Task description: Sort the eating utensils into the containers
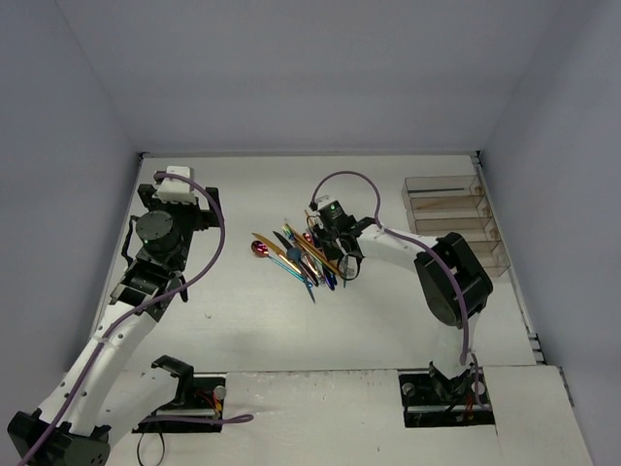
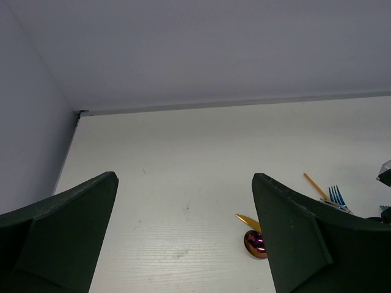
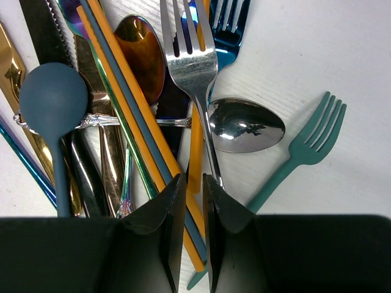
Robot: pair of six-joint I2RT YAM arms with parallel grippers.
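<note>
The eating utensils point(image 1: 301, 254) lie in a crossed heap at the table's middle. My right gripper point(image 1: 347, 264) is down on the heap's right side. In the right wrist view its fingers point(image 3: 177, 201) stand slightly open over a thin orange handle point(image 3: 195, 152) that runs under a silver fork point(image 3: 192, 61). Beside it lie a silver spoon point(image 3: 244, 125), a teal fork point(image 3: 311, 137) and a slate-blue spoon point(image 3: 52, 97). The containers point(image 1: 451, 209), clear joined trays, stand at the far right. My left gripper point(image 2: 183, 244) hangs open over bare table, left of a magenta spoon point(image 2: 253, 244).
Grey walls close in the table at the back and both sides. A magenta spoon point(image 2: 336, 196) and a gold tip point(image 2: 247, 221) mark the heap's left edge. The left arm point(image 1: 160, 243) stands well left of the heap, near the left wall.
</note>
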